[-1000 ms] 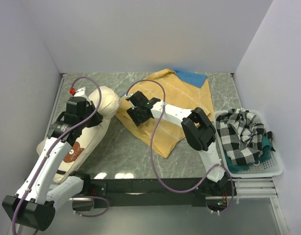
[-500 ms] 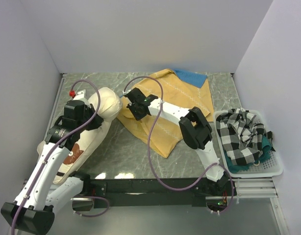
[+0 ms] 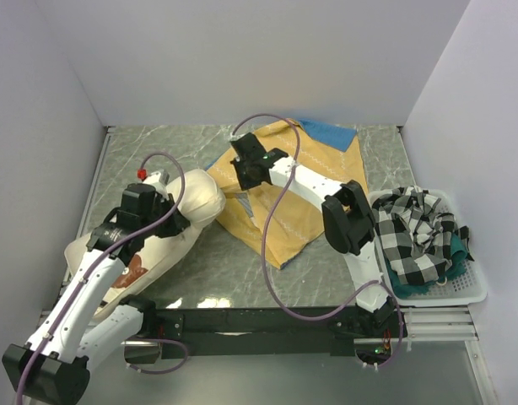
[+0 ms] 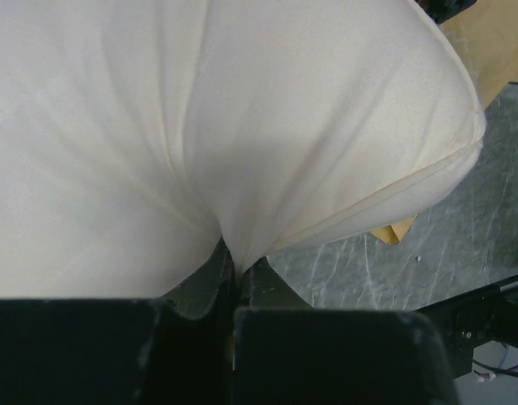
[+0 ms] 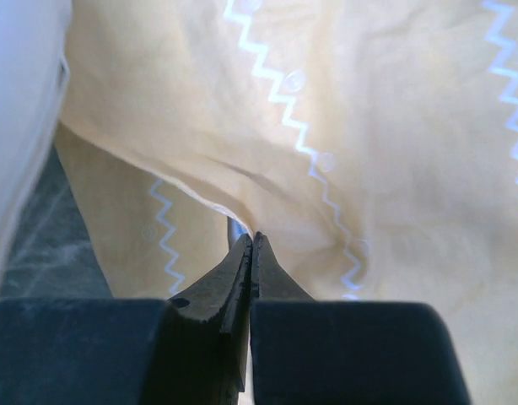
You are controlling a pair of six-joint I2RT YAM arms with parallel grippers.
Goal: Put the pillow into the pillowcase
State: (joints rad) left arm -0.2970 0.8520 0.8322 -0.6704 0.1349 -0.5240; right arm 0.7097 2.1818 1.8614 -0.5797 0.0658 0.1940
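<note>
Surface: grey-green marbled surface [image 3: 217,261], walled on the left, far and right sides.
Pillow: the cream-white pillow [image 3: 196,196] lies slantwise along the left edge, from the near-left corner toward the middle. Its plump far end meets the left border of the pillowcase. A patch of brown print [image 3: 134,268] shows beside the left arm.
Pillowcase: the pillowcase [image 3: 326,156], mustard-yellow with pale zigzag lines, is spread from the middle toward the far edge and the right side. A blue fold [image 3: 331,133] is turned out at its far edge.
Left pincer: the left pincer [image 3: 173,221] is at the near side of the pillow's far half. In the left wrist view its fingers are pressed together on a pinched fold of the pillow's cover [image 4: 235,278], and the pillow [image 4: 242,126] fills that view.
Right pincer: the right pincer [image 3: 245,181] is over the pillowcase's left part, near the pillow's end. In the right wrist view its tips [image 5: 252,240] are closed on a raised fold of the yellow cloth [image 5: 394,126].
Basket: a white basket [image 3: 461,295] sits at the right edge, holding a black-and-white checked cloth [image 3: 411,228] on a teal cloth [image 3: 453,249].
</note>
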